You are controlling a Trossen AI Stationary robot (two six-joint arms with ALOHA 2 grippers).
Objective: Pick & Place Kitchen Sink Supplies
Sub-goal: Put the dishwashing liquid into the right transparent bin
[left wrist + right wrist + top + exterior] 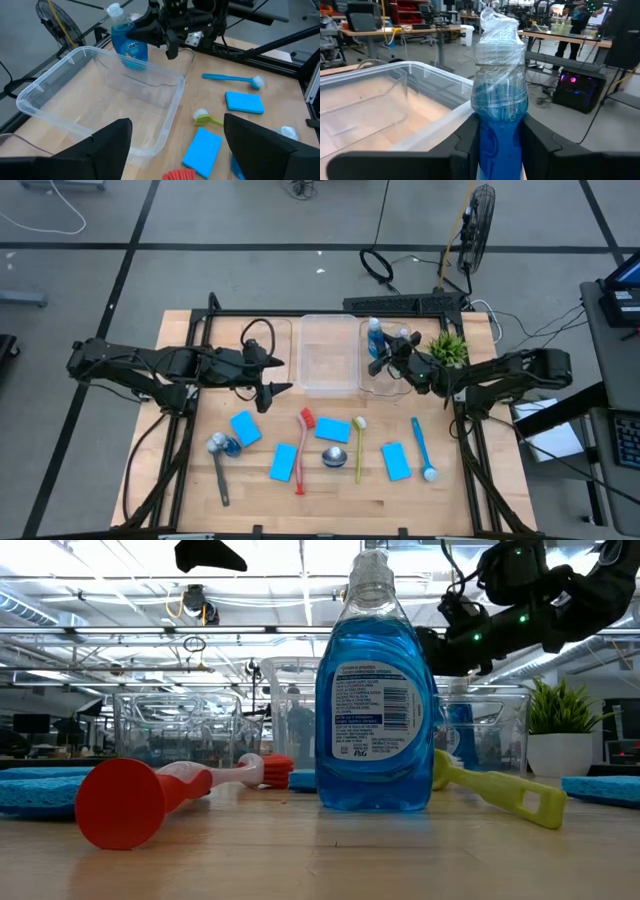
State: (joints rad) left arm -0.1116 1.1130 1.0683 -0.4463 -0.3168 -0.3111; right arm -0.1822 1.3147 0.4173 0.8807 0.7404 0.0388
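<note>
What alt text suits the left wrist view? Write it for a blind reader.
The right gripper grips a blue soap bottle at the far side of a clear plastic bin. Nearer, the left gripper, fingers open, frames blue sponges, a blue brush and a yellow-green brush on the wooden table.

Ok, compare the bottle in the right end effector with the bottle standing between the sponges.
The gripped bottle is clamped in the right end effector at a clear bin; the standing bottle rests free on the table. The gripped bottle is at the table's back, the standing bottle near its front. Both hold blue liquid.
</note>
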